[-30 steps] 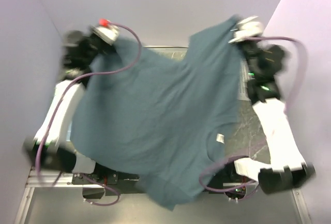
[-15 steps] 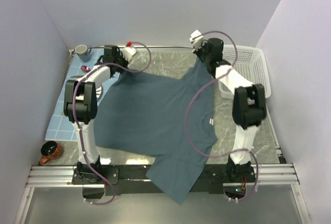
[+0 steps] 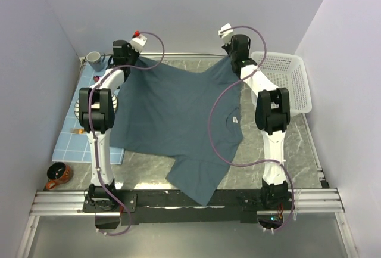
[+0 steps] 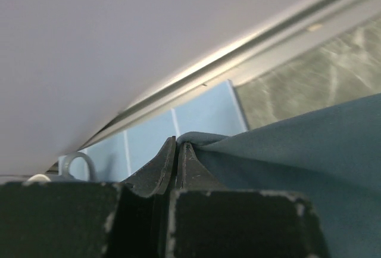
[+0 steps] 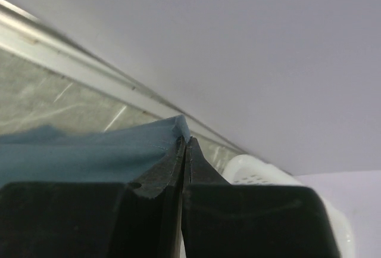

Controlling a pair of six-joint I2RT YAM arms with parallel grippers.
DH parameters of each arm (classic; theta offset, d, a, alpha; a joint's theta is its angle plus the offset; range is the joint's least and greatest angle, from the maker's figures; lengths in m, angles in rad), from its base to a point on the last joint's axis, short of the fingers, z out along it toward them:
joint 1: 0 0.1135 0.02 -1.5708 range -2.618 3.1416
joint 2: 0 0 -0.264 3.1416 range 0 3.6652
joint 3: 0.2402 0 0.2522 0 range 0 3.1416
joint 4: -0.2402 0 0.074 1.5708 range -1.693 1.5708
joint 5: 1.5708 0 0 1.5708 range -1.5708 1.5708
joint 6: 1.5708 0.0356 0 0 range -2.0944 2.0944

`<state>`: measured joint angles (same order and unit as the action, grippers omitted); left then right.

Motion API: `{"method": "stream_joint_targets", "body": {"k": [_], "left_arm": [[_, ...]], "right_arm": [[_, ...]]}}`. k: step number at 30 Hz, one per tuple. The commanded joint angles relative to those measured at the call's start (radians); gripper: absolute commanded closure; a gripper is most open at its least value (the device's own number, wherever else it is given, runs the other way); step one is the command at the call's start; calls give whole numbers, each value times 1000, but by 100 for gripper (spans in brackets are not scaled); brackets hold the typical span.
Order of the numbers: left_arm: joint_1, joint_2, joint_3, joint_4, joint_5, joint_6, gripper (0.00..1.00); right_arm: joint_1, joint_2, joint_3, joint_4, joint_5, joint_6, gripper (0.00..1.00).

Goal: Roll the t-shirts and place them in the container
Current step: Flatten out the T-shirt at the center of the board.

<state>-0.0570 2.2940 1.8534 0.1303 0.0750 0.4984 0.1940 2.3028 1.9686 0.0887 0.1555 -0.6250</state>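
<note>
The dark slate-blue t-shirt [image 3: 172, 118] lies spread over the marble table, one side held stretched along the far edge and one sleeve hanging over the near edge. My left gripper [image 3: 127, 57] is shut on the hem's far left corner; in the left wrist view [image 4: 178, 146] the cloth [image 4: 297, 151] is pinched at the jaw tips. My right gripper [image 3: 237, 54] is shut on the far sleeve; in the right wrist view [image 5: 186, 142] the cloth [image 5: 83, 151] runs off to the left from the closed jaws.
A white basket [image 3: 286, 82] stands at the far right. A light blue checked placemat [image 3: 74, 136] lies at the left, partly under the shirt. A grey mug [image 3: 94, 61] is at the far left corner, a brown cup [image 3: 58, 175] at the near left.
Both grippers have carried the shirt's far side from high in the air down towards the far edge of the table. The shirt is now stretched out, its far side still held up.
</note>
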Motion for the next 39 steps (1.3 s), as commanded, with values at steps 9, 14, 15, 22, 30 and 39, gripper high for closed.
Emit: {"method": "stream_joint_targets", "body": {"k": [9,14,15,22,30,39], "left_arm": [[11,-36,93,-46,80,-58,99],[11,-71,139,-156,183,-109,99],[11,-70,153,-200,199,-112,99],[23,-100,78,-195,204,-115,99],[37,-59,148,-225,239,-35,99],[28,-33,165,-228,204,158,99]], "right_arm": [[39,41,52,62,84,-7,100],[53,-61,16,-46,-17,62,100],[58,-71,9,-84,-31,58,100],[64,-140,-80,-170,-8,65,100],[62,-252,-207,-184,-8,77,100],[39,-333,-260,-220,18,87,100]]}}
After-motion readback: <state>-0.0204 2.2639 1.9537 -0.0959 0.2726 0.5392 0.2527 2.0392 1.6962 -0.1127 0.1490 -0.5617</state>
